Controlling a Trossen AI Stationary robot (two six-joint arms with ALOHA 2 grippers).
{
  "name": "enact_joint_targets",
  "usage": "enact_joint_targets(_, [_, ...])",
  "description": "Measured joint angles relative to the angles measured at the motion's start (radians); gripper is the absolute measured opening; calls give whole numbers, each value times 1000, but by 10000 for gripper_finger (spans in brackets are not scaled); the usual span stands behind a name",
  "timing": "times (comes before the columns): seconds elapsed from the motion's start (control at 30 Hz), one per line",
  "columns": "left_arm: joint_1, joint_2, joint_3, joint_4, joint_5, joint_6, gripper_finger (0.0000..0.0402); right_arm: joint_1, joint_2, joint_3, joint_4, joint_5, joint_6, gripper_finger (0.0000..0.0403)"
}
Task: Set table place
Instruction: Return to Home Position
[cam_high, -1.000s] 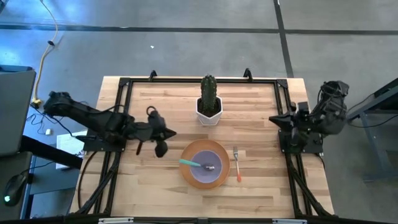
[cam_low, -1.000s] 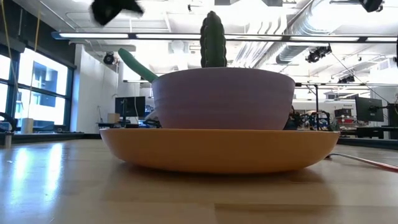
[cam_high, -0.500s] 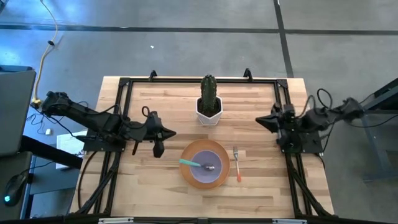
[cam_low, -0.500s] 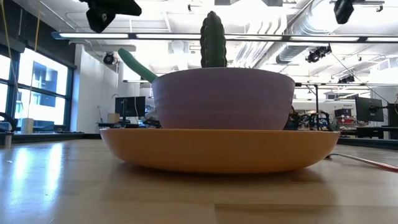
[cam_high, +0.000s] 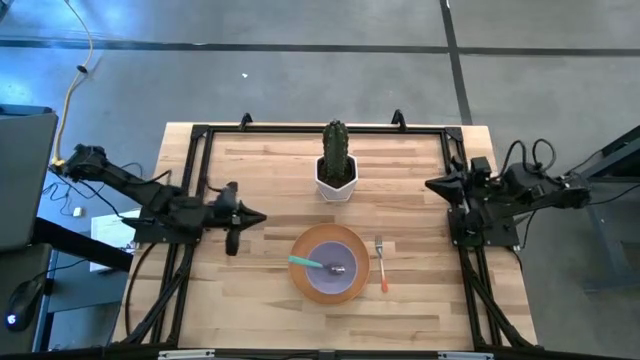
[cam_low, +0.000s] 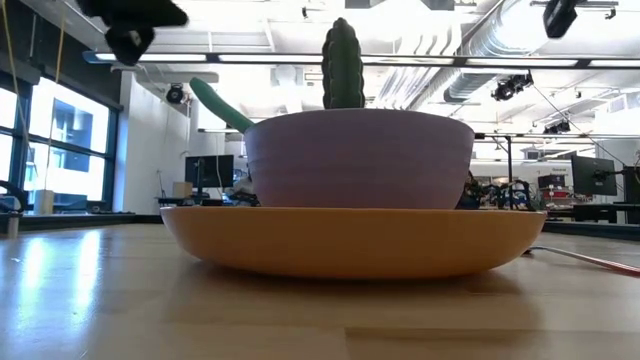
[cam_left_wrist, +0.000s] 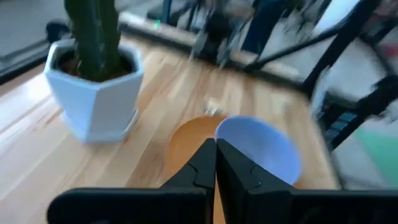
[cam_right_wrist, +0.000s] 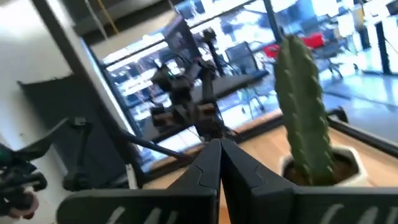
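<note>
A round orange plate (cam_high: 303, 280) lies on the wood table (cam_high: 260, 300) near its front middle. A lavender bowl (cam_high: 330, 277) sits on the plate. A spoon with a green handle (cam_high: 303, 263) lies in the bowl, its handle leaning on the bowl's left rim. A fork with an orange handle (cam_high: 381, 264) lies flat on the table right of the plate. My left gripper (cam_high: 262, 217) is shut and empty, left of the plate. My right gripper (cam_high: 431, 185) is shut and empty at the table's right edge.
A green cactus in a white pot (cam_high: 336, 172) stands at the table's far middle, behind the plate. A black frame rail (cam_high: 200, 180) runs around the tabletop. Bare wood lies at the front left and front right.
My left gripper has drawn back toward the table's left edge, away from the plate. My right arm has unfolded and its gripper has swung out over the table's right edge, then drawn back a little. The plate, bowl, spoon and fork have stayed put.
</note>
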Motion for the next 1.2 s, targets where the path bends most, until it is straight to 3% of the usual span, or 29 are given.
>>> enact_joint_targets(0.17, [-39,-182,-154,149,-55,63,0,0,3,0,-75,60,27,0])
enact_joint_targets(0.43, [-38,-482,-408,239,-39,54,0,0,5,-3,-115,73,9,0])
enact_joint_targets(0.73, [-38,-750,-549,261,-68,72,0,0,-110,-222,112,46,15,0])
enact_joint_targets(0.9, [-38,-759,-558,256,-165,107,0,0,-253,-293,126,106,-23,0])
enact_joint_targets(1.0, [-38,-761,-559,237,-205,116,0,-2,-246,-263,37,132,-86,0])
enact_joint_targets(1.2, [-38,-761,-559,236,-148,178,0,-2,-251,-246,-165,110,4,0])
